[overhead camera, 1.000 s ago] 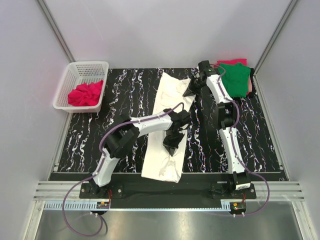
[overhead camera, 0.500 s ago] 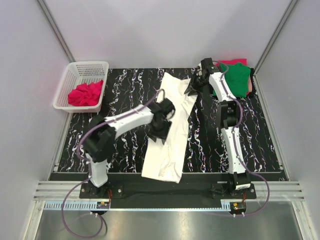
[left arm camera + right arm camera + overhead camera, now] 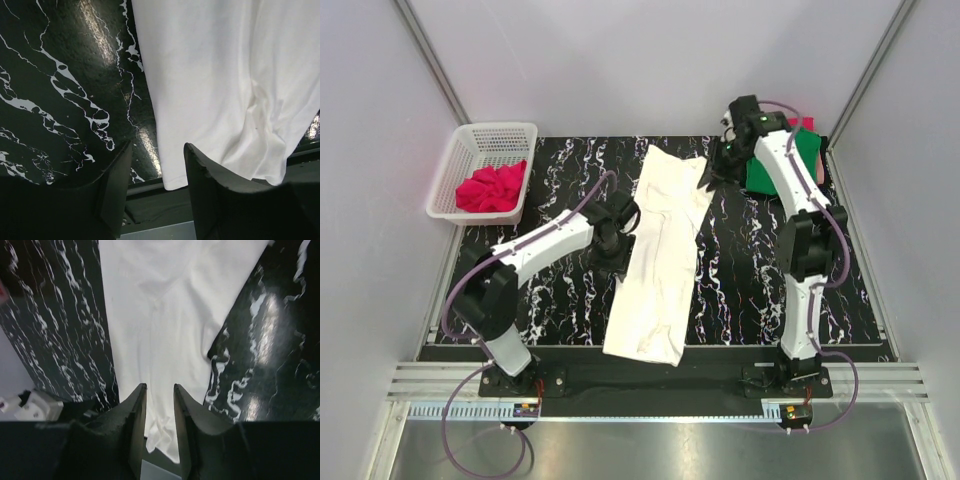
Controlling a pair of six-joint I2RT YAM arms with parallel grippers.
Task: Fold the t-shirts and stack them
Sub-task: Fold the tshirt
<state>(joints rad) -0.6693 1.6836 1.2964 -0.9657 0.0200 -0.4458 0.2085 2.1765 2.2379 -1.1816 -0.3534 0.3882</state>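
- Both claws, shut a second ago, stand half open, holding nothing.
- My left claw (image 3: 613, 262) has slid off the white shirt (image 3: 660, 265) to its left edge; right claw (image 3: 709, 178) hovers at its far right corner.
- Long fold released, I judge; cross fold next.
- Count: one white shirt mid-table, one green shirt (image 3: 760, 180) far right, red edge (image 3: 806, 123) beneath, one red shirt (image 3: 492, 187) in one basket (image 3: 495, 128).

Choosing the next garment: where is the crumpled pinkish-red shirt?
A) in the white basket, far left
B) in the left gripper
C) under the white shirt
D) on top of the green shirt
A: the crumpled pinkish-red shirt sits inside the white basket at far left.
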